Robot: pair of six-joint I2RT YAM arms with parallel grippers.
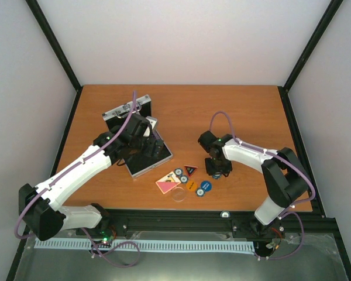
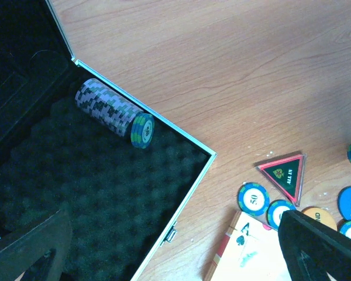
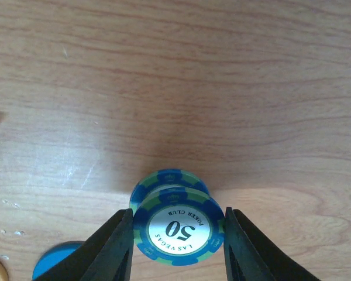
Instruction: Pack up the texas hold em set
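The silver case point(image 1: 141, 171) lies open at left of centre, black foam point(image 2: 105, 193) inside. A roll of mostly purple-black chips point(image 2: 113, 111) lies in its far corner. My left gripper point(image 1: 145, 141) hovers open over the case, and its fingers point(image 2: 29, 249) straddle the case's front edge with nothing between them. My right gripper point(image 1: 218, 167) is shut on a short stack of blue "50" chips point(image 3: 178, 231) over the bare table. Loose between the arms lie the pink card deck point(image 1: 166, 186), two chips point(image 2: 253, 198), the red-black triangle point(image 2: 284, 171), an orange disc point(image 1: 191, 186), blue discs point(image 1: 205, 187) and a clear disc point(image 1: 179, 195).
The case lid point(image 1: 127, 109) stands up at the back, its handle on top. The wooden table point(image 1: 245, 111) is bordered by black rails, with white walls behind. A blue disc point(image 3: 58, 264) lies just left of my right gripper's fingers.
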